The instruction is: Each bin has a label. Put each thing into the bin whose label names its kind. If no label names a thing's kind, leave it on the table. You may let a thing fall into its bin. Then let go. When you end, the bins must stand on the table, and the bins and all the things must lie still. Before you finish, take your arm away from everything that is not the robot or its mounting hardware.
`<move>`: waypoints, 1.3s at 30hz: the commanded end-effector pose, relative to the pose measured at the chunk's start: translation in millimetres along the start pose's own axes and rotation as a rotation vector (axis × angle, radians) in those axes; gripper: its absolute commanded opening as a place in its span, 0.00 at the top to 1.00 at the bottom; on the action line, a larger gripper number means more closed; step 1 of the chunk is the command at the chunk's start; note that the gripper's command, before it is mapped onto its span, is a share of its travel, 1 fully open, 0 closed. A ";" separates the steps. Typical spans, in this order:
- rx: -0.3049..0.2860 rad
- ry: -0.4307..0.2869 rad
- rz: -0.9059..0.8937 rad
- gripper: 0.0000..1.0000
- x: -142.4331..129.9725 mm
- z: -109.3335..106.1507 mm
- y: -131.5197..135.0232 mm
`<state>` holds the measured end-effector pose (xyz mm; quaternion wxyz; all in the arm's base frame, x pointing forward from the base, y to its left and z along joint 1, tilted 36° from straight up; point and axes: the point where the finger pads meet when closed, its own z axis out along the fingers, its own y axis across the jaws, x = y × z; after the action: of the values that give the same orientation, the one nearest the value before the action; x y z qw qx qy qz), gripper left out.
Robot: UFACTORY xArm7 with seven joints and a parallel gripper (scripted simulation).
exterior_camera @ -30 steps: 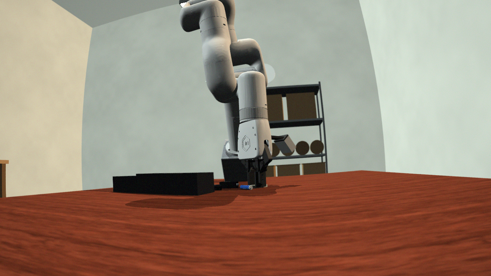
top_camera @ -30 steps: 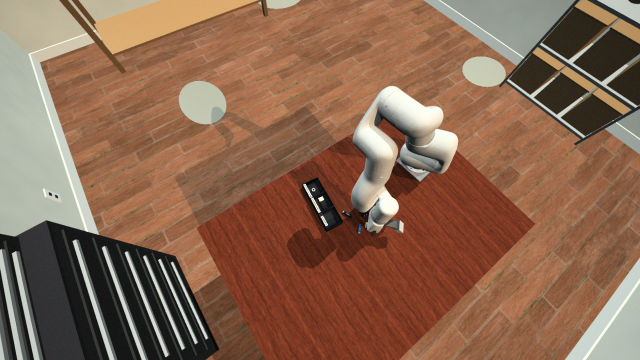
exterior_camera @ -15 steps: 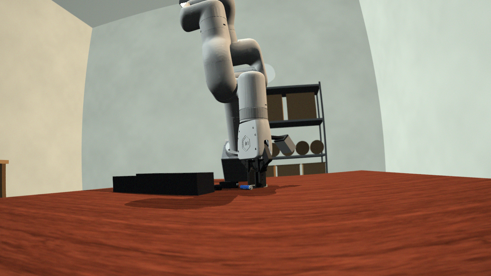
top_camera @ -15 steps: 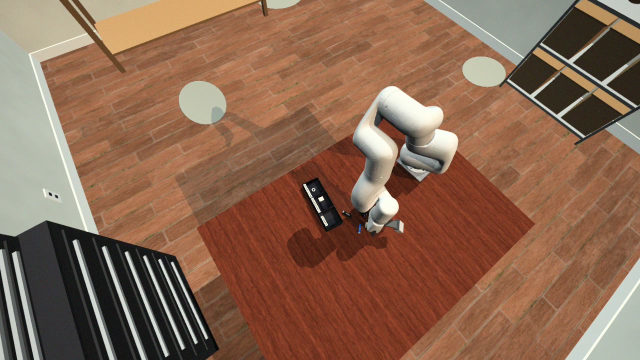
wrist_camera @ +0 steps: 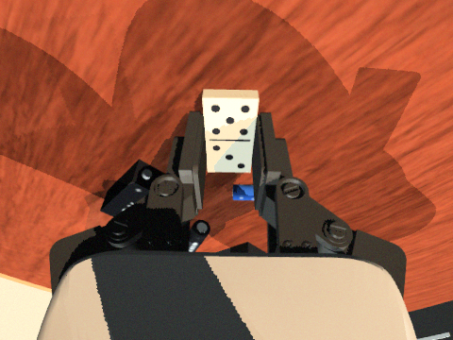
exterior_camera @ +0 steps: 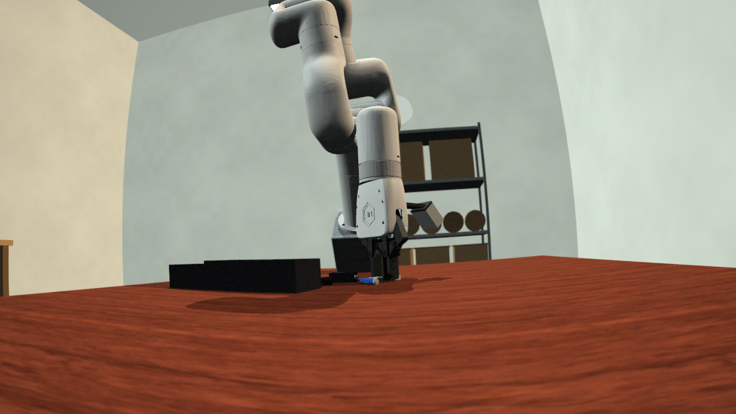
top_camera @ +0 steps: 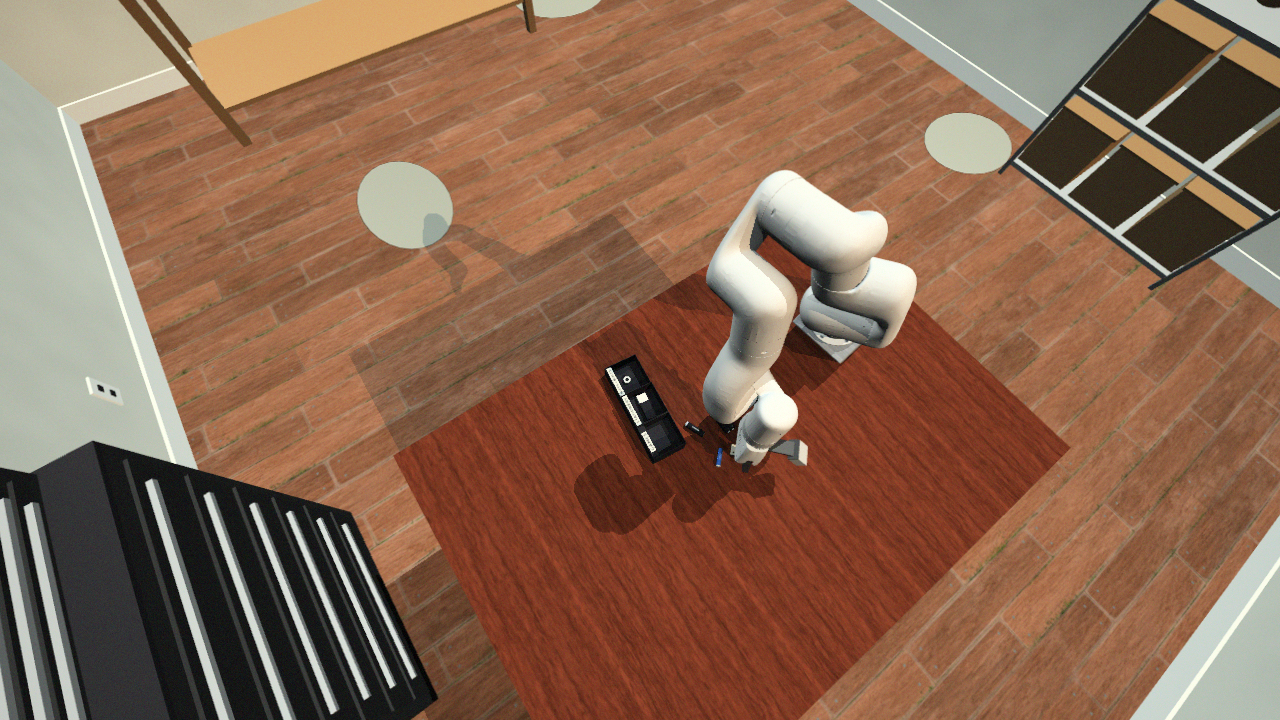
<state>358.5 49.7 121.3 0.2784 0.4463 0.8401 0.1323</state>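
Bins (top_camera: pixel 664 414) (exterior_camera: pixel 246 275) adjoin in top view; far bin holds a ring (top_camera: pixel 627 379), middle a pale piece (top_camera: pixel 642 397). Exterior: your gripper (exterior_camera: pixel 384 278) is right of them, beside the blue battery (exterior_camera: pixel 368 280). Wrist: your gripper (wrist_camera: pixel 229 133) clamps the domino (wrist_camera: pixel 230 129); table shows beyond.

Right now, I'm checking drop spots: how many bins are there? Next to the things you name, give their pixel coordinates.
3, in one row: the ring's bin (top_camera: pixel 636 371) (exterior_camera: pixel 186 276), the middle bin (top_camera: pixel 653 408), and the end bin (top_camera: pixel 664 433) (exterior_camera: pixel 307 275) nearest the blue cylinder (top_camera: pixel 718 457) (exterior_camera: pixel 367 280) (wrist_camera: pixel 243 193).

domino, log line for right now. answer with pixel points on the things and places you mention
end effector (top_camera: pixel 745 463) (exterior_camera: pixel 385 278) (wrist_camera: pixel 229 133): shut on domino (wrist_camera: pixel 230 129) | blue battery (top_camera: pixel 718 457) (exterior_camera: pixel 368 280) (wrist_camera: pixel 243 193): on table | bins (top_camera: pixel 662 458) (exterior_camera: pixel 246 275): upright
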 end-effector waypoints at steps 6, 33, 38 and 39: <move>-0.002 0.000 0.001 1.00 -0.4 -28.8 1.1; -0.002 0.000 0.001 1.00 -0.6 -58.9 1.2; -0.002 0.000 0.001 1.00 -0.6 -62.9 1.1; -0.002 0.000 0.001 1.00 -0.6 -65.5 1.1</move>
<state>323.9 51.2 169.0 0.2778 0.4466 0.8402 0.1318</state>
